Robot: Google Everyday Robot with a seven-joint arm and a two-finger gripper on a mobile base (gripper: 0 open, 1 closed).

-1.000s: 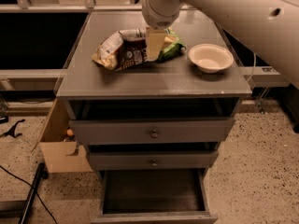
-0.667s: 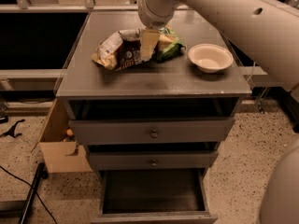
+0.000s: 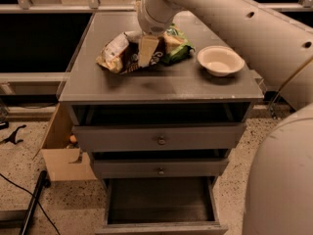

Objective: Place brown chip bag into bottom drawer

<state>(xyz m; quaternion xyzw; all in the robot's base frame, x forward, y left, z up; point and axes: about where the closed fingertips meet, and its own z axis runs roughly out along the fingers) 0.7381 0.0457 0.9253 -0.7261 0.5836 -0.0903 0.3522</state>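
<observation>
The brown chip bag (image 3: 122, 54) lies crumpled on the grey cabinet top (image 3: 161, 84), its white label panel toward the left. My gripper (image 3: 148, 50) hangs from the white arm at a slant down onto the bag's right part, fingers reaching into the bag. A bright green snack bag (image 3: 177, 47) lies just right of the gripper, touching the brown bag. The bottom drawer (image 3: 160, 202) is pulled open at the cabinet's base, its dark interior bare.
A white bowl (image 3: 220, 60) stands on the right of the cabinet top. Two shallower drawers with round knobs (image 3: 160, 141) sit slightly ajar above the bottom drawer. A cardboard box (image 3: 58, 148) stands on the floor at left. My white arm fills the right side.
The gripper has moved left and lower, from over the green snack bag's edge onto the brown chip bag. The bags and bowl have not moved.
</observation>
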